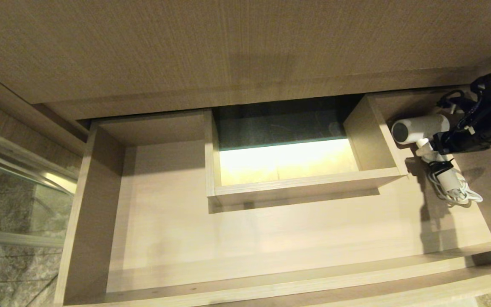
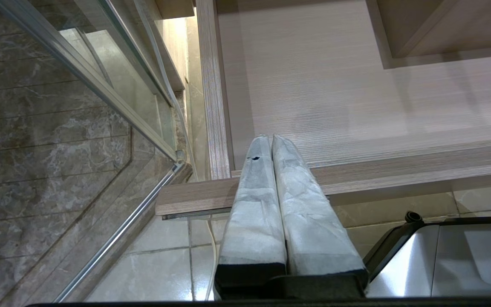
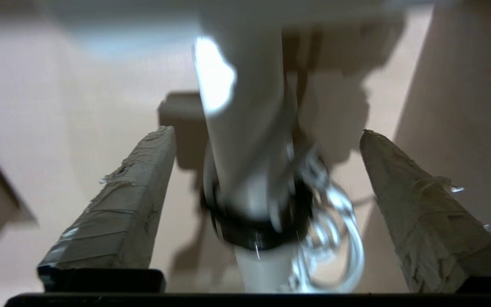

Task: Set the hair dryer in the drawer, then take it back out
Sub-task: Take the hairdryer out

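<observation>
The hair dryer (image 1: 424, 132) lies in the far right part of the drawer (image 1: 271, 238), right of the boxed cut-out (image 1: 288, 183). The right gripper (image 3: 267, 132) straddles its handle, 2 fingers (image 3: 122, 204) spread wide. The left gripper (image 2: 271, 138), pressed together, hangs over the near left corner.

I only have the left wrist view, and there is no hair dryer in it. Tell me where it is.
Observer: The hair dryer lies at the right end of the drawer, beside the boxed cut-out.
Operator: Report the right tool.
Observer: The right tool is open, with its fingers on either side of the handle and clear of it.
</observation>
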